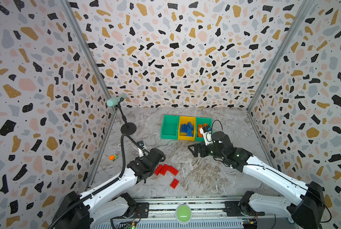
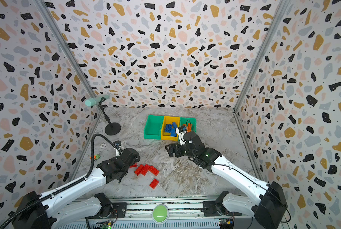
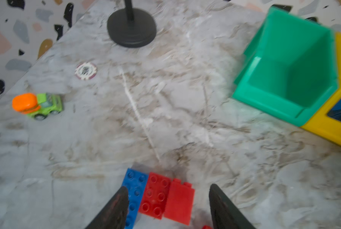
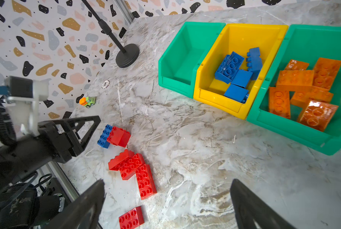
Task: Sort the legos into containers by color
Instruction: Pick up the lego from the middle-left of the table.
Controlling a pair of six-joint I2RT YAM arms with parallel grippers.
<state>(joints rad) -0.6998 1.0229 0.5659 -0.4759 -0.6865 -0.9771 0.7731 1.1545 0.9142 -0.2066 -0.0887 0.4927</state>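
Red legos lie loose on the marbled surface toward its front left corner, with one red brick apart from them, nearer the front edge. In both top views the left arm covers what lies beneath it. The wrist views uncover a blue brick there, touching a red one.

The left gripper, hidden from above, shows in its own wrist view with jaws apart, low over that blue brick and two red ones and gripping nothing. Neither finger touches the blue brick. The right gripper is spread wide and empty over bare surface, near the containers.

Those containers stand in a row toward the far edge. The left green bin is empty, the yellow bin holds blue legos, and the right green bin holds orange legos. From above, the right arm hides part of the orange lot, which the right wrist view lays open.

A toy car sits by the left edge. A poker chip lies near it, faint from above and plain in the wrist views.
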